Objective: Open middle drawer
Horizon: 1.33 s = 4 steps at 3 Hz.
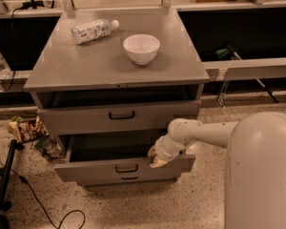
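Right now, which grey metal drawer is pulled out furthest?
The middle grey metal drawer, medium-height front, interior exposed; the end effector sits at its front's top edge.

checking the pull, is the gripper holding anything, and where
The gripper is at the top edge of the wide grey metal middle drawer, right of its black handle; grip cannot be told.

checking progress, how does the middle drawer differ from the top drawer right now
The middle drawer is pulled well out, its inside showing; the top drawer sits further back. The gripper is at the middle drawer's front edge; nothing touches the top drawer. Both are grey with a black centre handle.
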Tool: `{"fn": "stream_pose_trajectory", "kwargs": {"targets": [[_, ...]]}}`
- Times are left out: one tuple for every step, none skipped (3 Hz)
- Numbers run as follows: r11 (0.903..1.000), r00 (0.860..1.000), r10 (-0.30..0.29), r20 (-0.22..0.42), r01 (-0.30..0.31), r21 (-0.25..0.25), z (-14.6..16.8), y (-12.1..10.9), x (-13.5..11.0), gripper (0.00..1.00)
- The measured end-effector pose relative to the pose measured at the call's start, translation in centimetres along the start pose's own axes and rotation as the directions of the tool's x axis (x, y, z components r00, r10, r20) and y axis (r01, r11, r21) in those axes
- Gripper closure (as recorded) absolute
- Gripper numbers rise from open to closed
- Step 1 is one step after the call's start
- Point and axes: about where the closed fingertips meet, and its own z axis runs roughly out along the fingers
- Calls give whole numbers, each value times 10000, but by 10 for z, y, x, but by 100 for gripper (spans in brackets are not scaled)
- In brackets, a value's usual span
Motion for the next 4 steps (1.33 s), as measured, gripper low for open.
{"fn": "stream_pose_trajectory", "kwargs": {"targets": [[9962, 9986, 526, 38, -522, -696, -16, 30, 2, 58], [9962, 9986, 528, 39, -524, -701, -16, 30, 2, 35], [9857, 9965, 824, 171, -790, -1487, -29, 55, -3, 11], [9771, 9952, 939, 273, -869, -1942, -47, 65, -13, 3]]}}
